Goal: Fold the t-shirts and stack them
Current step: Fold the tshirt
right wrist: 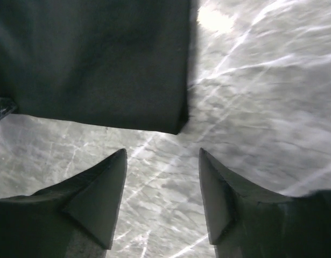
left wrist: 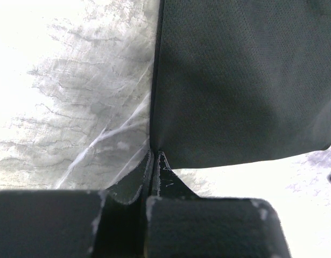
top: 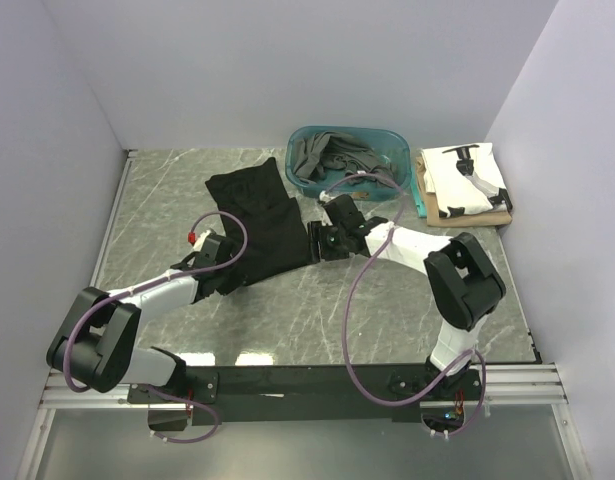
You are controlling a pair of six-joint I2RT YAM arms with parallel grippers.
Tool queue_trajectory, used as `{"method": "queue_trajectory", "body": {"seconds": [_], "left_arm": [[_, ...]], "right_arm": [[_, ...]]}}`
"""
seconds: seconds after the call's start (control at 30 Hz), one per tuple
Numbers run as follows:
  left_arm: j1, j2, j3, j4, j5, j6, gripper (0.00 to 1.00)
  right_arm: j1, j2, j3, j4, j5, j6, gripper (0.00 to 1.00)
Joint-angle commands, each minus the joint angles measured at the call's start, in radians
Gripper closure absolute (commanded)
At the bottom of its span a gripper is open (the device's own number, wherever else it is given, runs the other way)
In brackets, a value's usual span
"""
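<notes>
Plainly, the black t-shirt (top: 255, 215) lies part-folded on the table (top: 317, 300), between the two arms. The left gripper (left wrist: 153, 158) is closed at the shirt's near corner, apparently nipping the hem. The right gripper (right wrist: 162, 161) stands with its jaws apart, the opposite corner just beyond its tips and not yet held. If the left arm lifts alone, the cloth would likely drag and skew the fold. The thin pinch could also slip (only a sliver of hem looks caught). The teal tub (top: 347, 129) behind holds crumpled dark grey shirts (top: 327, 155). Just beside it, a folded white printed shirt (top: 465, 180) rests on a tan shirt (top: 487, 216).
</notes>
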Motion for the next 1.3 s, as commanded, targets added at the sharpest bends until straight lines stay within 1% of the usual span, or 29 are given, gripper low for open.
{"method": "queue_trajectory", "body": {"seconds": [0.0, 0.1, 0.13, 0.3, 0.43, 0.5, 0.57, 0.6, 0.63, 0.7, 0.73, 0.83, 0.9, 1.03, 1.13, 1.2, 1.27], "left_arm": [[-0.009, 0.011, -0.007, -0.022, -0.004, 0.006, 0.99], [-0.012, 0.0, -0.013, -0.024, -0.007, 0.006, 0.99], [-0.012, -0.003, -0.015, -0.025, -0.008, 0.007, 0.99], [-0.014, -0.012, -0.011, -0.039, -0.018, 0.012, 0.99], [-0.014, -0.017, -0.015, -0.036, -0.016, 0.016, 0.99], [-0.014, -0.014, -0.015, -0.034, -0.013, 0.016, 0.99], [-0.014, -0.012, -0.011, -0.039, -0.015, 0.016, 0.99], [-0.014, -0.012, -0.01, -0.039, -0.018, 0.016, 0.99], [-0.014, -0.012, -0.01, -0.04, -0.019, 0.016, 0.99], [-0.014, -0.014, -0.007, -0.05, -0.024, 0.024, 0.99], [-0.017, -0.015, -0.007, -0.05, -0.022, 0.026, 0.99], [-0.034, -0.023, -0.011, -0.043, -0.01, 0.032, 0.99], [-0.049, -0.034, -0.018, -0.043, -0.004, 0.023, 0.99], [-0.133, -0.086, -0.051, -0.057, -0.001, -0.002, 0.99], [-0.193, -0.184, -0.085, -0.101, -0.008, -0.043, 0.99], [-0.224, -0.228, -0.116, -0.128, -0.019, -0.088, 0.99], [-0.279, -0.299, -0.143, -0.142, -0.034, -0.129, 0.99]], "right_arm": [[0.01, 0.042, 0.043, 0.006, -0.039, -0.013, 0.41], [0.008, 0.068, 0.052, 0.015, -0.028, -0.017, 0.46], [0.011, 0.077, 0.055, 0.017, -0.023, -0.016, 0.52], [0.008, 0.132, 0.086, 0.029, -0.036, -0.019, 0.56], [0.01, 0.14, 0.092, 0.031, -0.026, -0.023, 0.61], [0.01, 0.151, 0.1, 0.025, -0.02, -0.028, 0.62], [0.008, 0.16, 0.106, 0.026, -0.02, -0.031, 0.66], [0.006, 0.168, 0.107, 0.028, -0.02, -0.036, 0.69], [0.008, 0.171, 0.109, 0.028, -0.023, -0.036, 0.77], [0.01, 0.174, 0.107, 0.032, -0.026, -0.043, 0.85], [0.008, 0.176, 0.106, 0.034, -0.032, -0.045, 0.92], [0.01, 0.168, 0.095, 0.039, -0.025, -0.042, 1.0], [0.01, 0.156, 0.09, 0.019, 0.007, -0.033, 1.0], [0.01, 0.098, 0.029, -0.003, 0.01, -0.017, 1.0], [0.011, 0.007, -0.095, -0.029, 0.049, 0.015, 1.0], [0.011, -0.068, -0.155, -0.038, 0.046, 0.033, 1.0], [0.017, -0.135, -0.235, -0.056, 0.043, 0.042, 1.0]]}}
